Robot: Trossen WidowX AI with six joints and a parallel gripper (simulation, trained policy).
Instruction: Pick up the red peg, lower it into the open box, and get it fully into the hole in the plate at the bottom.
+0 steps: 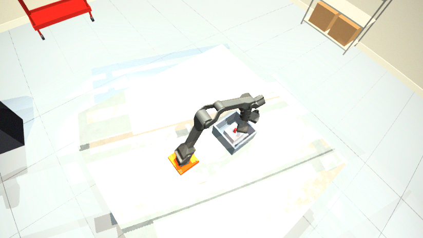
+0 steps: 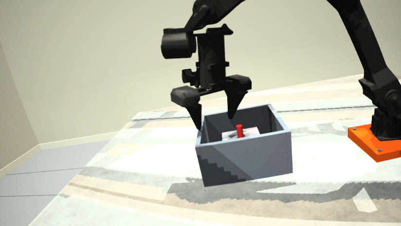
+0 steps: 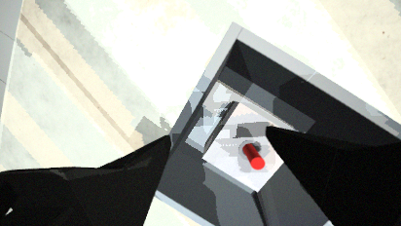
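Note:
The red peg (image 1: 234,130) (image 2: 239,130) (image 3: 254,157) stands about upright in the hole of the pale plate (image 2: 254,130) (image 3: 226,146) inside the open grey box (image 1: 224,141) (image 2: 246,157) (image 3: 292,65). Its upper part sticks up above the plate; its lower end is hidden in the hole, so its exact depth cannot be told. My gripper (image 2: 215,123) (image 3: 217,135) is wide open and empty, above the peg and off to one side. In the wrist view, the left fingertip is over the box's wall and the right one over the inside, near the peg but apart from it.
The box's four walls stand around the plate and peg. The arm's orange base plate (image 1: 193,161) (image 2: 364,145) is beside the box on the patterned table. A red cart (image 1: 60,14) and a shelf with brown boxes (image 1: 344,29) stand far off on the floor.

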